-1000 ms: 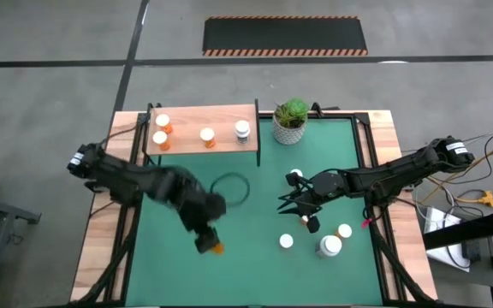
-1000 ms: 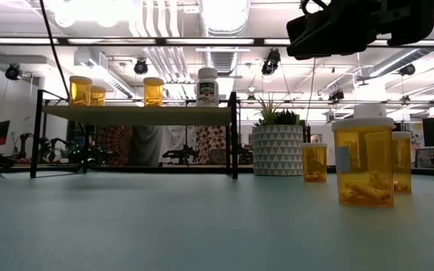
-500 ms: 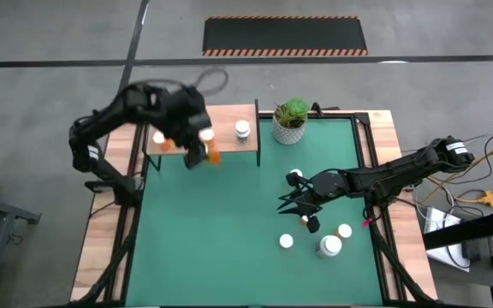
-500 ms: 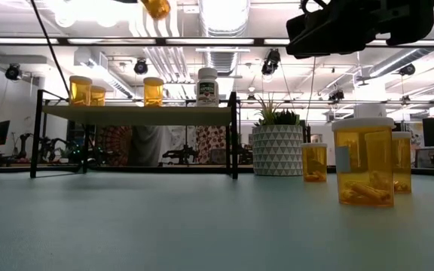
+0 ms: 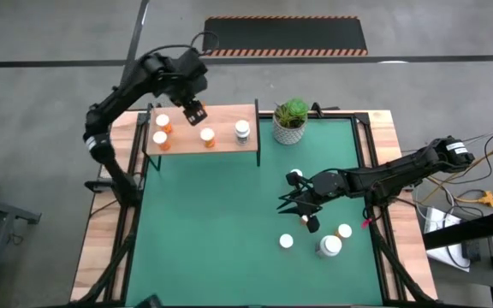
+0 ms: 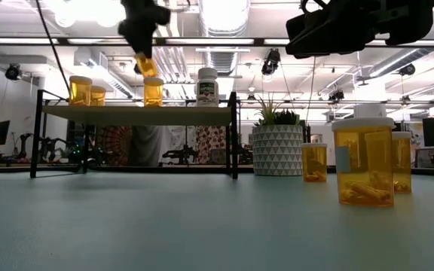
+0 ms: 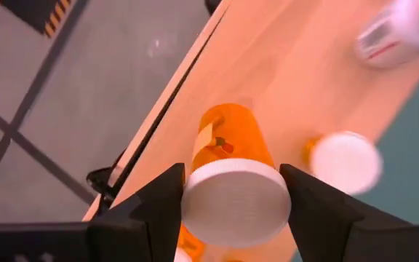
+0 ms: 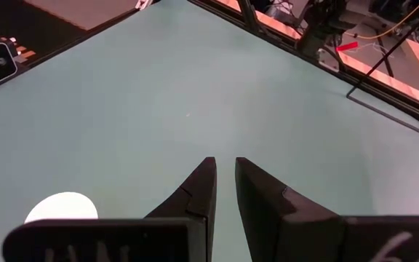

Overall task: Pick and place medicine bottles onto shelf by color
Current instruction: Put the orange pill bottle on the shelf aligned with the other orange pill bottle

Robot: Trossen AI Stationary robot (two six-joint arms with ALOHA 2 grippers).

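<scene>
My left gripper (image 5: 194, 110) hangs over the far part of the wooden shelf (image 5: 221, 115), shut on an orange medicine bottle (image 7: 230, 137) with a white cap. Three orange bottles (image 5: 163, 122) (image 5: 160, 139) (image 5: 206, 135) and a white one (image 5: 242, 128) stand upright on the shelf board. My right gripper (image 5: 293, 204) hovers shut and empty over the right half of the green mat. Several more bottles (image 5: 329, 246) stand on the mat around it. My left gripper pinches the orange bottle at its capped top end (image 7: 236, 202), one finger (image 7: 157, 207) on each side of the white cap. The fingers come from above, pointing down. The bottle (image 6: 148, 66) hangs below them, slightly tilted, clear of the shelf board.
A green plant in a white pot (image 5: 290, 120) stands just right of the shelf. The shelf's black posts (image 6: 233, 135) stand on the mat's far left. Orange bottles (image 6: 364, 162) stand near the low camera at the right. The mat's left and near parts (image 5: 204, 239) are bare.
My left gripper has lifted the orange bottle off the near left part of the mat, carried it high toward the far edge, and come down over the shelf, still holding it. My right gripper has kept still.
</scene>
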